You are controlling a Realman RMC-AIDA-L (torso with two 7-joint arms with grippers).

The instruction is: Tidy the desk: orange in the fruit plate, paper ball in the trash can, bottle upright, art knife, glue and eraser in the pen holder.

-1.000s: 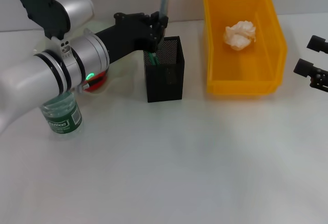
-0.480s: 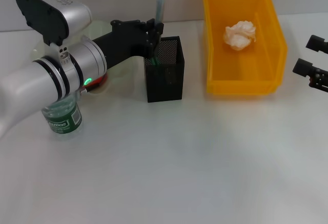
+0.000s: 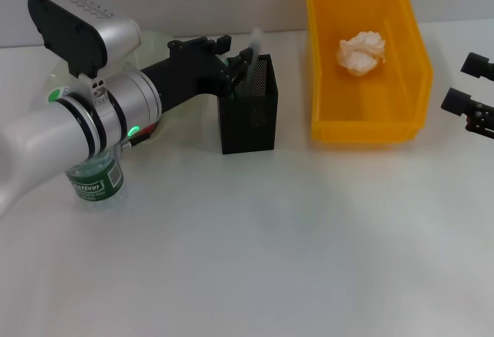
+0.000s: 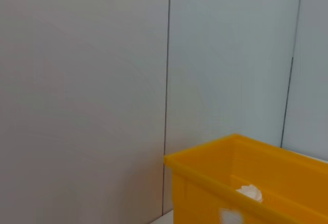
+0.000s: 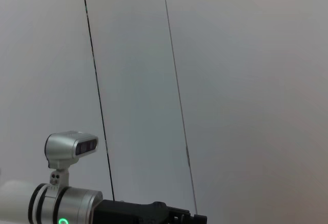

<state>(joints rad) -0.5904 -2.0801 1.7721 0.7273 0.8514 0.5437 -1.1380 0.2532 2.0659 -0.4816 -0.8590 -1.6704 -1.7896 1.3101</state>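
Silver arm (image 3: 69, 121), blk gripper (image 3: 231, 63)

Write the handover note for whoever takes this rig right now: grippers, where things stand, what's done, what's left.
Left gripper: at the rim of the pen holder, jaws open; a pale, blurred stick-shaped item leans in the holder beside it.
Right gripper: parked at the table's right edge, jaws open, empty.
Done: paper ball is in the yellow bin; bottle is upright, partly hidden by the left arm.
Left: orange and fruit plate are mostly hidden behind the left arm; holder's other contents cannot be seen, so check both.
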